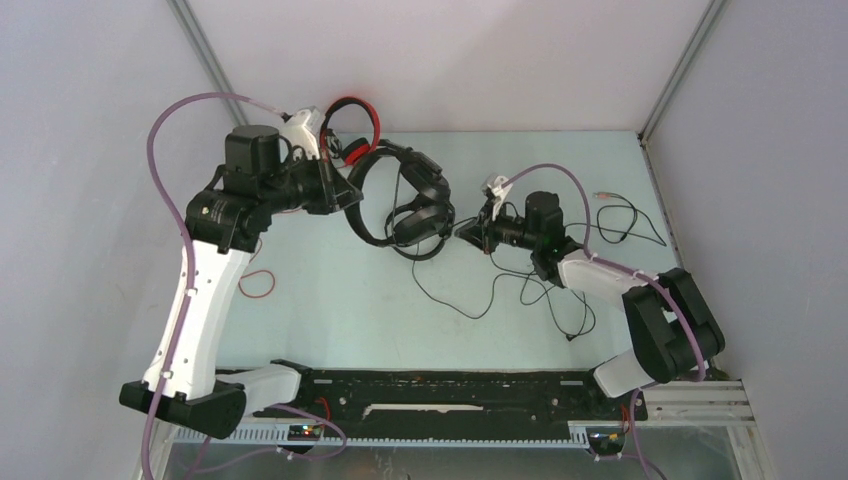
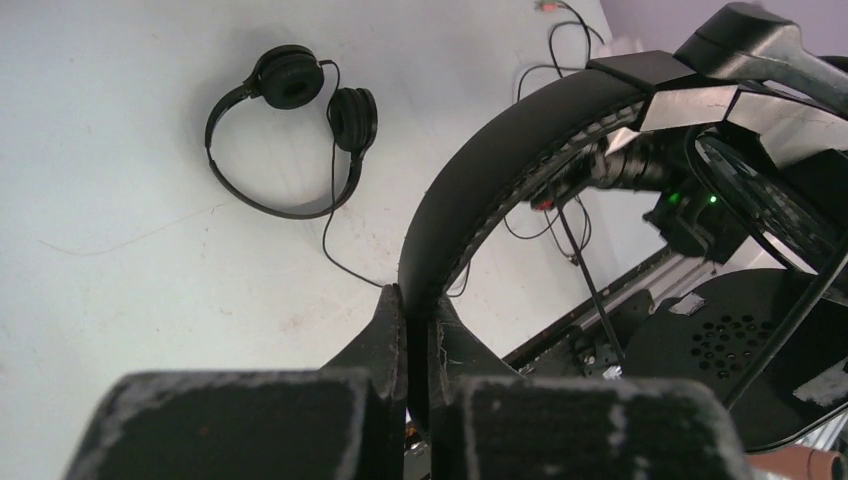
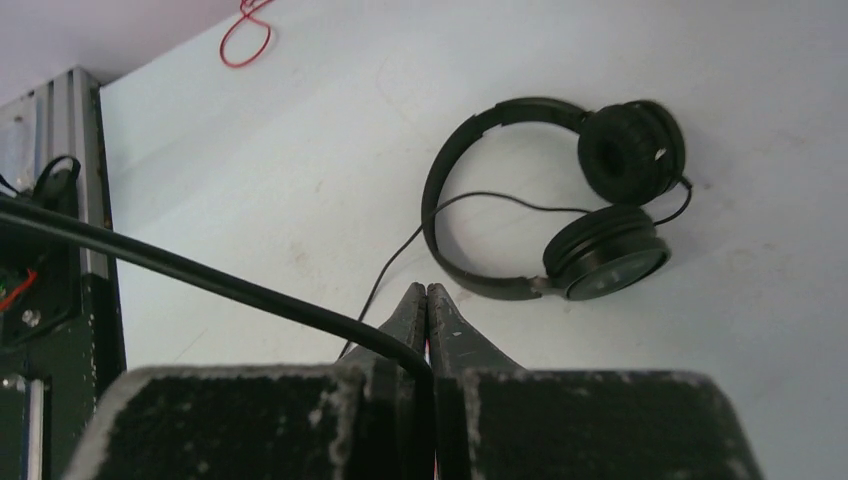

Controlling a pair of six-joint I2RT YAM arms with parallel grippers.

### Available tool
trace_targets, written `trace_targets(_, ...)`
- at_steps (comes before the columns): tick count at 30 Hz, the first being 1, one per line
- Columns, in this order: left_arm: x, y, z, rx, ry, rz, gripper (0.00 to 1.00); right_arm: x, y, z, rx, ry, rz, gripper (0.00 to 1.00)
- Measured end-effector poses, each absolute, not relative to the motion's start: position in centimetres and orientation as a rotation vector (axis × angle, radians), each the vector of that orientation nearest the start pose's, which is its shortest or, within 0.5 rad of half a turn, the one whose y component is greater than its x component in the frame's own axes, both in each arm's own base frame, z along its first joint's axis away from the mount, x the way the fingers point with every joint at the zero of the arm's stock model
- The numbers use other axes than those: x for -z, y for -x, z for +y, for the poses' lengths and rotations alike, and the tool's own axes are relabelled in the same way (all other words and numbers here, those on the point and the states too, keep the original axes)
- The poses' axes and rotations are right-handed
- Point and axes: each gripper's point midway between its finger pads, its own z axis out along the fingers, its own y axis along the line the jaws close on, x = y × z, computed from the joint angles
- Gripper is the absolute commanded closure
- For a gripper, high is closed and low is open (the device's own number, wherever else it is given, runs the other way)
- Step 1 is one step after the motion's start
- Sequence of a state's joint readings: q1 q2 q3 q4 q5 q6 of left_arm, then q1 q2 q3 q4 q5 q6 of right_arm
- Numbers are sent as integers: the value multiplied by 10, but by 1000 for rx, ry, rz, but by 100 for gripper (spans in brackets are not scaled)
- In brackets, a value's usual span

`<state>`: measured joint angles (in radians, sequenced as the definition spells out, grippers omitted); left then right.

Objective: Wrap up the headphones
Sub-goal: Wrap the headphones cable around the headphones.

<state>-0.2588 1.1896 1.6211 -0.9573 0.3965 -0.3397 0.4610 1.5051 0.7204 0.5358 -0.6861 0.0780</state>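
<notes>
Partly hidden behind the left arm (image 1: 215, 260) in the top view — the red headset (image 1: 352, 122). Cut off by the right and bottom edges of the left wrist view: ear cups (image 2: 770, 190) of the black headset (image 2: 470, 180) clamped in the left gripper (image 2: 410, 300). Running off the right wrist view's left edge — the black cable (image 3: 200, 275) pinched in the right gripper (image 3: 427, 295). Clipped at that view's top: the red cable loop (image 3: 245, 35). Too small to identify: the plug (image 1: 603, 196).

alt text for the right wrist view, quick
The right gripper is shut on a thin black cable that runs off left. Beyond it, a black over-ear headset lies on the pale table, with a red cable loop further off.
</notes>
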Motion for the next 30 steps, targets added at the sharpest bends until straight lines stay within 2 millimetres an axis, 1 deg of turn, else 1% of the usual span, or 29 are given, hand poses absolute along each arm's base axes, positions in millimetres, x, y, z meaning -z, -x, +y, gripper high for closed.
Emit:
trace_targets(3,-360,-264,-160,776,-230,2146,100,-170,-327,282,-997,806,1679,100)
trace_targets(6,-351,-259,-166,772,-319,2148,100,-182,-331,281,-1004,790,1693,100)
trace_targets(8,-344,-253,-172,771,-382,2149,100,-190,-332,282,-1014,790,1699,100)
trace_targets(11,-337,-244,-182,774,-486,2134,100,-204,-328,284,-1047,801,1709,100)
trace_targets(14,-335,-238,-190,756,-592,2103,100,-220,-319,285,-1105,807,1727,100)
trace_targets(16,-332,-236,-192,707,-671,2076,100,-234,-311,283,-1161,799,1742,100)
trace_targets(19,-324,-237,-190,602,-769,2044,100,-254,-297,277,-1234,776,1776,100)
trace_targets(21,-318,-240,-188,535,-814,2029,100,-263,-287,274,-1278,761,1807,100)
trace_targets(24,-310,-247,-185,436,-868,2006,100,-270,-275,272,-1344,736,1857,100)
trace_targets(30,-298,-257,-185,272,-984,1942,100,-276,-255,274,-1498,678,1941,100)
